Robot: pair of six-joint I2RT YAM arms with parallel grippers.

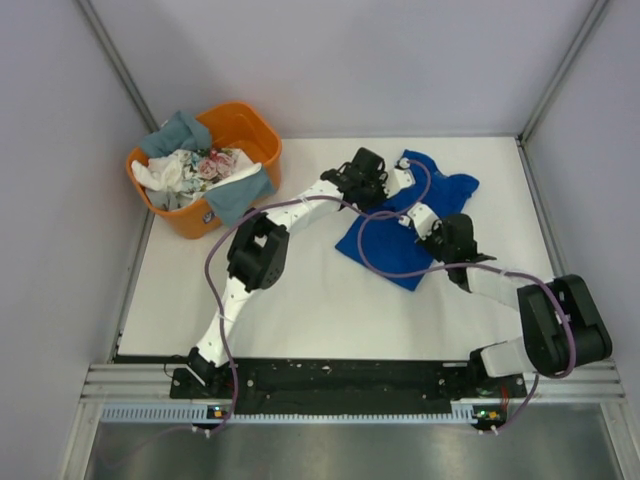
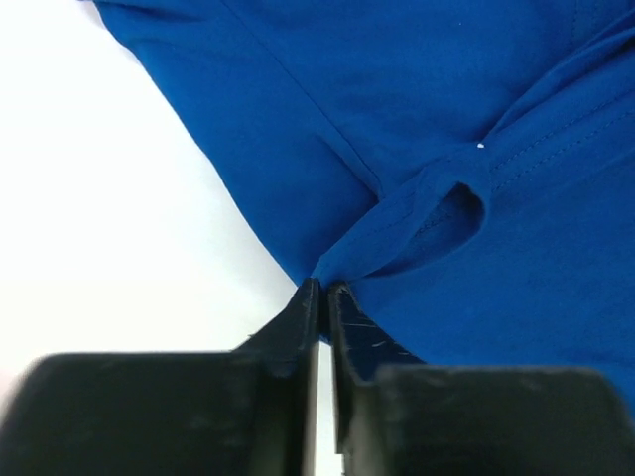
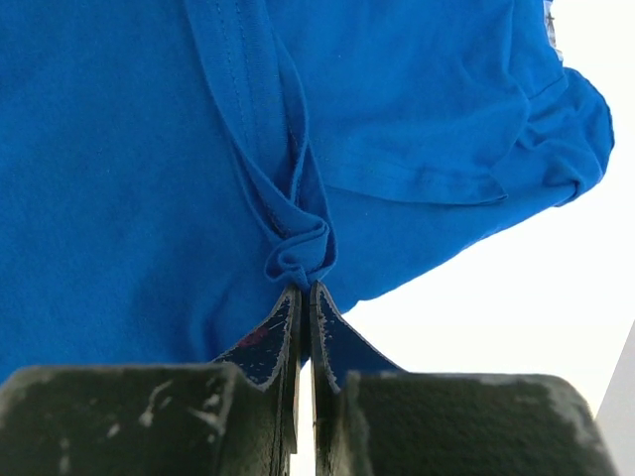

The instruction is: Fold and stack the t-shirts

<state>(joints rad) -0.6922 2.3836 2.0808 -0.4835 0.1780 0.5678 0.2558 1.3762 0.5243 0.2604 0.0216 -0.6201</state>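
Blue t-shirt (image 2: 397,99) cloth in closed left pincer (image 2: 319,290), closed right pincer (image 3: 304,290)

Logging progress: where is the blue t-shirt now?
Top view: blue t-shirt lies right of centre on the table, pinched by left gripper and right gripper.

The 2 arms (image 1: 300,205) hide the middle of the blue t-shirt (image 1: 455,190), the 2 wrist views crop it at their edges, and the heaped shirts (image 1: 195,170) in the orange tub (image 1: 245,118) are too tangled to count.
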